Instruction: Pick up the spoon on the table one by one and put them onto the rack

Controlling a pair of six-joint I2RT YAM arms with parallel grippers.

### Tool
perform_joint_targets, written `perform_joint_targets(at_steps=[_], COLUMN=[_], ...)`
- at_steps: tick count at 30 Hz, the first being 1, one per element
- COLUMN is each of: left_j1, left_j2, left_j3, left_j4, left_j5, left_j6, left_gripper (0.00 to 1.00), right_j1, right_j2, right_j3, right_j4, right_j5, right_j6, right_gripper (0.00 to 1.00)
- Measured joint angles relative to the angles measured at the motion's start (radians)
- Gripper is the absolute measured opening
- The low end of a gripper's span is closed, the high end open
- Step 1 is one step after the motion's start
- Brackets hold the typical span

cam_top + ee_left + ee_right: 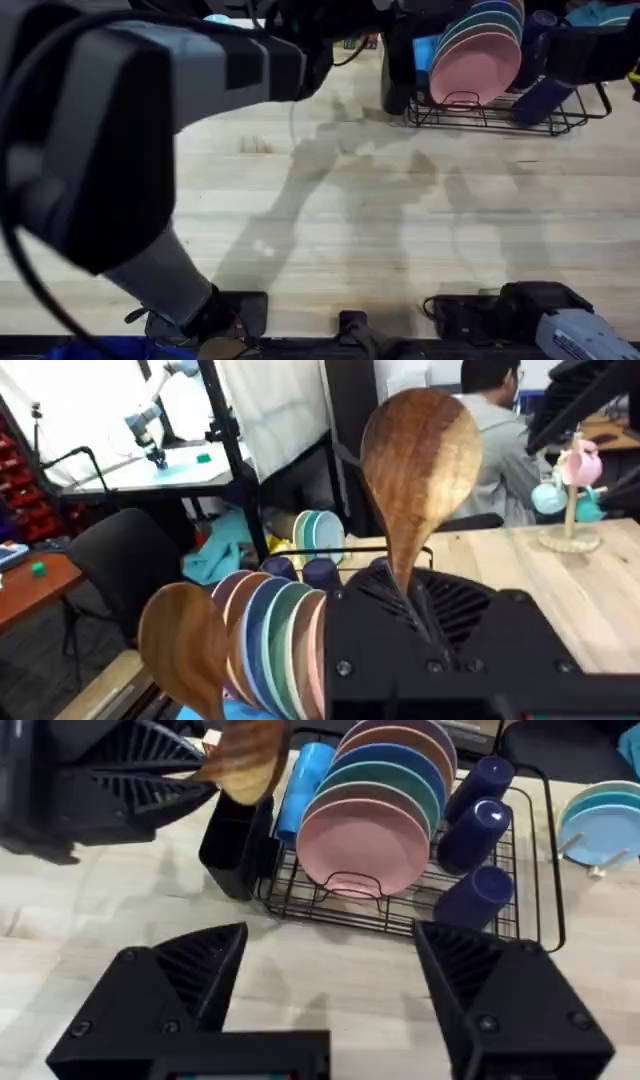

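The left gripper [425,622] is closed on a brown wooden spoon [418,470], its oval bowl up, above the black wire rack [400,910]; pink and blue plates [365,845] stand in the slots; the right gripper [325,985] is open over the pale table [400,220].

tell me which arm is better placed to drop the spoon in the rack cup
Left. Its tool already grips the spoon and sits right by the rack near the cup. The right tool is open, holds nothing, and sits by the rack too.
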Motion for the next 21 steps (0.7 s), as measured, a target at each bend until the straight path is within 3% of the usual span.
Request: perform_joint_targets(at_steps=[7, 15, 21], left_j1=[-0.011, -0.066, -0.069], left_j2=[0.100, 0.137, 0.137], left_j3=[0.000, 0.000, 0.000], left_j4=[0.158, 0.160, 0.157], left_j5=[-0.018, -0.095, -0.135], left_j6=[-0.137, -0.165, -0.163], left_gripper=[0.042, 0.042, 0.042], right_j1=[0.000, 0.000, 0.000], right_j2=[0.000, 0.000, 0.000], right_j3=[0.000, 0.000, 0.000], right_j4=[-0.005, -0.005, -0.005], right_j5=[0.000, 0.000, 0.000], right_j6=[0.000, 0.000, 0.000], right_gripper=[0.997, 0.997, 0.997])
